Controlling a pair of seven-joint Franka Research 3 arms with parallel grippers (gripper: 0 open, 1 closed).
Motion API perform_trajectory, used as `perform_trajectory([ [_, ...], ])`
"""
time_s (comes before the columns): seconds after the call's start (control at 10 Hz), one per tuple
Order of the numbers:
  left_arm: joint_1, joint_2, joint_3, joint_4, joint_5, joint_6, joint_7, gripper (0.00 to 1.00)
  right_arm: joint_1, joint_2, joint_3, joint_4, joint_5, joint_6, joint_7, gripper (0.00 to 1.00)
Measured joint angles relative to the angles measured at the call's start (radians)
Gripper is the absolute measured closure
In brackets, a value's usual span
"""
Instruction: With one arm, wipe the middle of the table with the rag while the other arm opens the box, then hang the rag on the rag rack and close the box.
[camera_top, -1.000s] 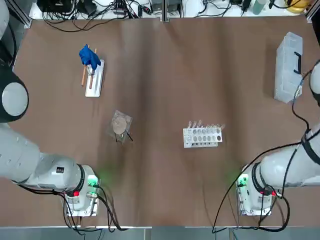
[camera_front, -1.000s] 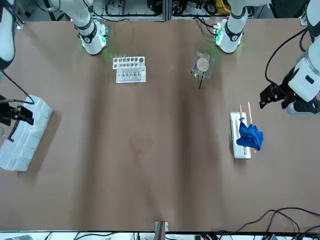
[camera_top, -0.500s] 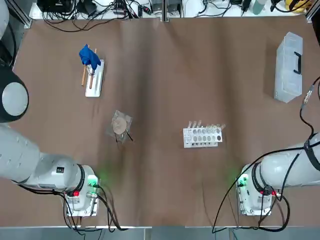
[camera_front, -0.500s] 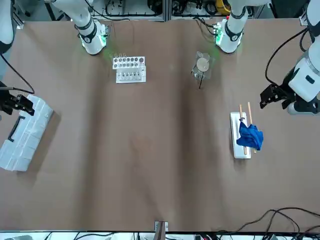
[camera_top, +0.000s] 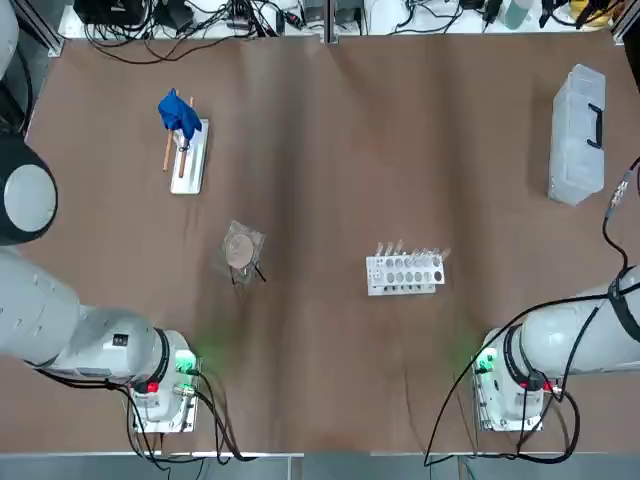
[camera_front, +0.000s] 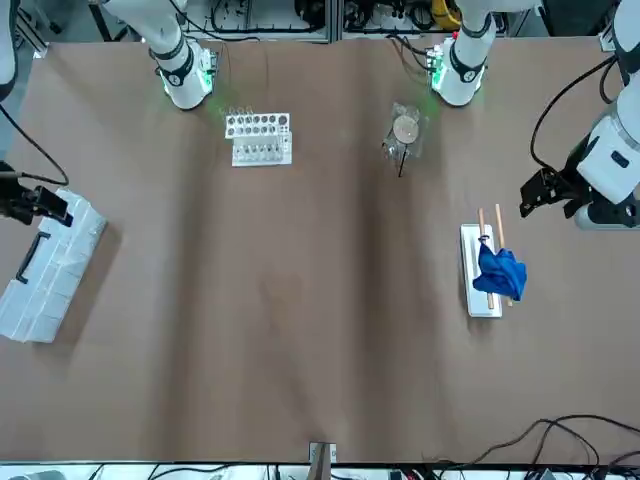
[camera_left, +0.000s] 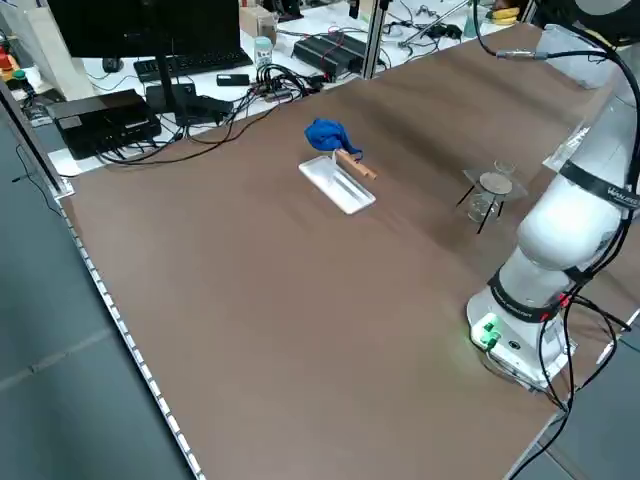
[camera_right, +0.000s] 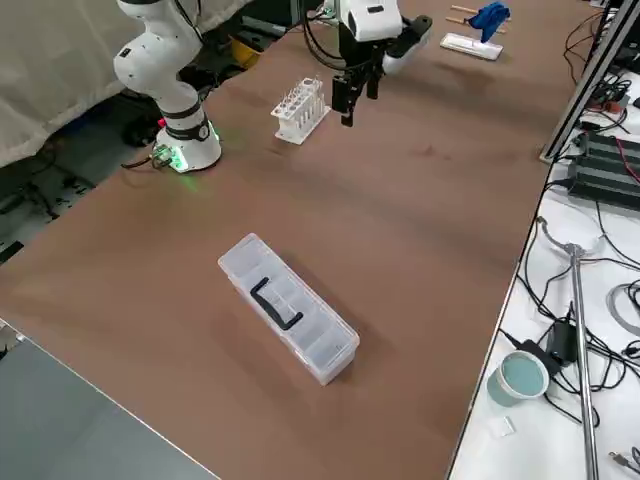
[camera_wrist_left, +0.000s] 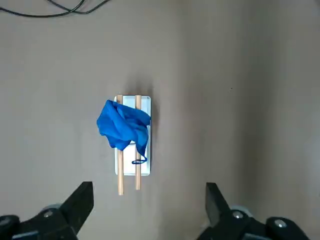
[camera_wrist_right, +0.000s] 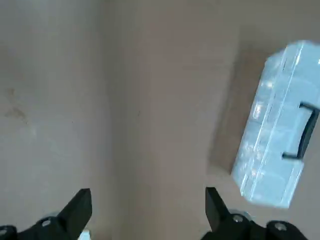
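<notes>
The blue rag (camera_top: 178, 114) is draped over the wooden rods of the white rag rack (camera_top: 188, 160) at the far left of the table (camera_top: 320, 180). My left gripper (camera_front: 530, 196) hovers beside the rack, open and empty; its wrist view looks down on the rag (camera_wrist_left: 122, 125) between the spread fingers (camera_wrist_left: 82, 199). The translucent box (camera_top: 577, 133) lies shut at the far right, black handle up. My right gripper (camera_front: 50, 207) hangs open just off the box's (camera_front: 45, 265) near end, touching nothing.
A white test-tube rack (camera_top: 404, 270) stands right of centre. A tan round thing in clear wrap (camera_top: 240, 250) sits left of centre. Cables and equipment line the table's far edge. Both arm bases (camera_top: 160, 385) stand at the near edge.
My right gripper has drawn back off the box toward the table's near edge, uncovering the handle. The left arm, rag and rack have not moved.
</notes>
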Motion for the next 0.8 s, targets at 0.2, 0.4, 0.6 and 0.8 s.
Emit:
perform_trajectory([
  [0.2,0.0,0.0,0.0,0.0,0.0,0.0,0.0,0.01,-0.011,-0.001,-0.003,0.03,0.0,-0.021,0.001,0.0],
  [0.4,0.0,0.0,0.0,0.0,0.0,0.0,0.0,0.01,-0.014,0.0,-0.004,0.04,0.0,-0.024,0.001,0.0],
  [0.6,0.0,0.001,0.0,0.0,0.0,0.0,0.0,0.01,-0.018,0.0,-0.004,0.04,0.0,-0.025,0.002,0.0],
  [0.8,0.0,0.001,0.0,0.0,0.0,0.0,0.0,0.01,-0.025,0.0,-0.004,0.041,0.0,-0.025,0.002,0.0],
])
